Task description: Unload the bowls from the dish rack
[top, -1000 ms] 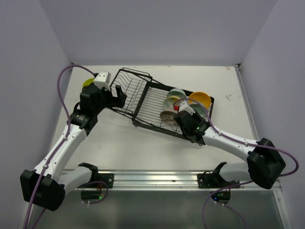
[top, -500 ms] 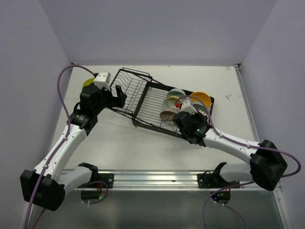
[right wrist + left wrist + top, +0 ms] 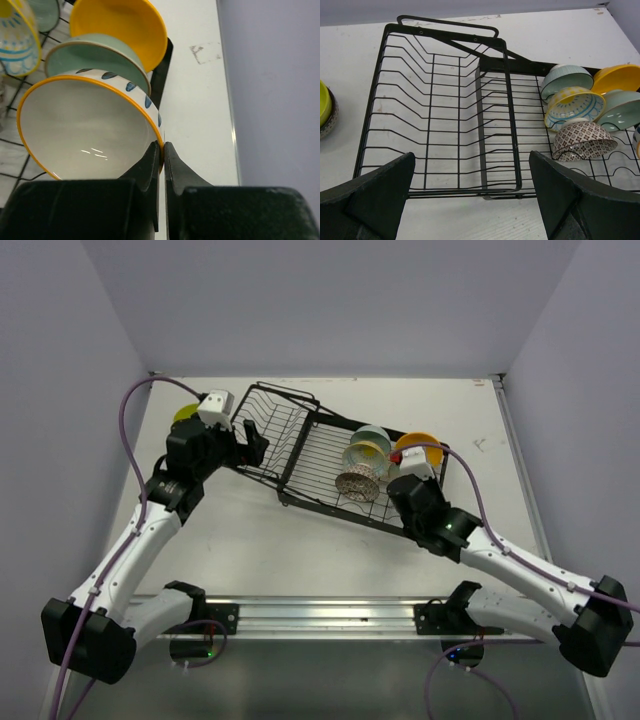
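Observation:
The black wire dish rack (image 3: 290, 440) lies mid-table, its basket section empty in the left wrist view (image 3: 445, 100). Its flat section holds a ribbed teal bowl (image 3: 567, 80), a yellow-and-blue patterned bowl (image 3: 575, 105), a brown-patterned bowl (image 3: 582, 140), an orange-yellow bowl (image 3: 120, 22) and a pale teal bowl (image 3: 95, 55). My right gripper (image 3: 163, 147) is shut on the rim of a white bowl with an orange rim (image 3: 90, 125), which it is lifting away from the pale teal bowl. My left gripper (image 3: 475, 190) is open and empty at the basket's near edge.
A yellow-green bowl (image 3: 324, 102) sits inside a dark striped bowl (image 3: 330, 122) on the table left of the rack, also seen from above (image 3: 185, 412). Bare white table (image 3: 200, 100) lies right of the rack. Walls stand close on both sides.
My right arm has swung to the right, and its gripper has risen and turned. The left arm has not moved.

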Motion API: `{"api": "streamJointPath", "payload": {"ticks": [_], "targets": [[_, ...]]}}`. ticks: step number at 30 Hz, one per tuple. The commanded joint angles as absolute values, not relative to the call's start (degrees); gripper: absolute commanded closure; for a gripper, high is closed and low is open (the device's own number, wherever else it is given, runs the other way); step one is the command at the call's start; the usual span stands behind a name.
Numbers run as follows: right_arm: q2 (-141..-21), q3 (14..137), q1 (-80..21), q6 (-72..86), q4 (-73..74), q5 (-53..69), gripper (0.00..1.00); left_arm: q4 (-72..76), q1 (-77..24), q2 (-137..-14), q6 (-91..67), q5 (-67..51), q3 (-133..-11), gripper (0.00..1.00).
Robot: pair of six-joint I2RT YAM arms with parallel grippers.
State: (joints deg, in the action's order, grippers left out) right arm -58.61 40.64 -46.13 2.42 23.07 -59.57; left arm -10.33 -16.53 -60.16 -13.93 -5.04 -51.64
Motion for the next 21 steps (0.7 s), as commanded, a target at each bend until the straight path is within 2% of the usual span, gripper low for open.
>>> {"api": "streamJointPath", "payload": {"ticks": [1,6,10,14,21], "targets": [[-53.4,41.5,-46.4,4.7,19.0,-53.3,1.00,-6.0,-16.7,-57.7,-14.4,-11.1,-51.4,0.00],[-52.3,44.4,-46.3,6.4,19.4,-46.7,1.00,-2.7,-16.7,-57.8,-15.3,-19.7,-50.5,0.00],[-58.2,51.3,-46.5,7.2,20.4,-43.0,1.00,2.6,-16.7,-58.2,-16.3,-30.2,-49.1,0.00],[-64.8,57.1,-48.3,7.3,19.4,-41.7,1.00,4.7,-17.0,-59.0,-17.1,-35.1,-48.7,0.00],[-76.2,69.8,-54.7,5.9,17.0,-43.1,1.00,2.7,-19.9,-60.6,-15.2,-33.7,-49.6,0.00]]}}
